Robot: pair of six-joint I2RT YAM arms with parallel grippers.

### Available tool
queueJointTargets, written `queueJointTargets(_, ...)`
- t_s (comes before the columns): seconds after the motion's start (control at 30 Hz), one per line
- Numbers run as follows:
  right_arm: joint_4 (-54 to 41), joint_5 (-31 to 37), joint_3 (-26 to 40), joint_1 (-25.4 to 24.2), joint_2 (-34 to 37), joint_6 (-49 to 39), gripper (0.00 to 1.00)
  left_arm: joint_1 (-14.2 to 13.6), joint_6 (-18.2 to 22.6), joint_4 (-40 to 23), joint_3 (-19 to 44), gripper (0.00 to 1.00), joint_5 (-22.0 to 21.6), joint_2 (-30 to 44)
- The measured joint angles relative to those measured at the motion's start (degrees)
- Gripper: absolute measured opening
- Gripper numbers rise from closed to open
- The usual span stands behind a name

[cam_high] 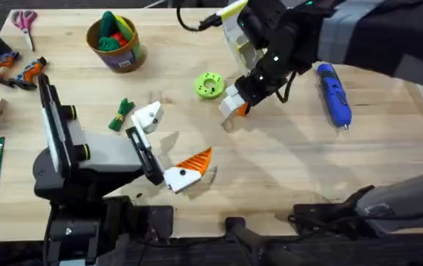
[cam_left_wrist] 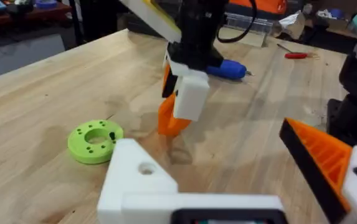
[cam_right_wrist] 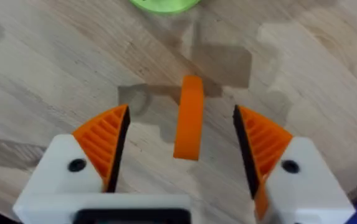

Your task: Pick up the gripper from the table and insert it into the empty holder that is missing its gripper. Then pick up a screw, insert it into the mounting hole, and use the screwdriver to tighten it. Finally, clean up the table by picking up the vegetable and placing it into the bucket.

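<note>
Right wrist view: jaws wide open around the small orange curved piece [cam_right_wrist: 189,118], standing on edge mid-table just beside the lime-green disc [cam_high: 210,85], untouched by either orange pad [cam_right_wrist: 106,140]; risks toppling or skidding the wedge if closing off-centre on its thin curved edge.

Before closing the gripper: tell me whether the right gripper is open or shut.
Open. The right gripper has its orange pads apart, the small orange curved piece between them, untouched.
</note>
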Motion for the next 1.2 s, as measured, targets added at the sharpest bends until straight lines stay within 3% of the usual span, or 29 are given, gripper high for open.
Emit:
queueJointTargets(0.07,0.0,0.0,0.0,0.0,0.6,-0.1,0.904,0.0,0.0,0.0,0.0,0.987,0.0,0.0)
queueJointTargets(0.17,-0.2,0.0,0.0,0.0,0.8,-0.3,0.695,0.0,0.0,0.0,0.0,0.986,0.0,0.0)
queueJointTargets(0.3,-0.4,0.3,0.0,0.0,0.8,-0.4,0.128,0.0,0.0,0.0,0.0,0.986,0.0,0.0)
queueJointTargets(0.33,-0.3,0.6,0.0,0.0,0.8,-0.2,0.037,0.0,0.0,0.0,0.0,0.986,0.0,0.0)
queueJointTargets(0.67,-4.3,0.9,1.9,0.0,0.8,-0.2,0.014,0.0,0.0,0.0,0.0,0.986,0.0,0.0)
queueJointTargets(1.0,-15.4,-9.2,18.3,-1.2,0.8,-0.2,0.013,0.0,0.2,-0.4,0.0,0.986,2.3,0.0)
queueJointTargets(1.2,-21.0,-13.1,19.7,-2.0,-2.9,1.0,0.013,0.0,0.4,-0.6,0.0,0.986,3.3,0.0)
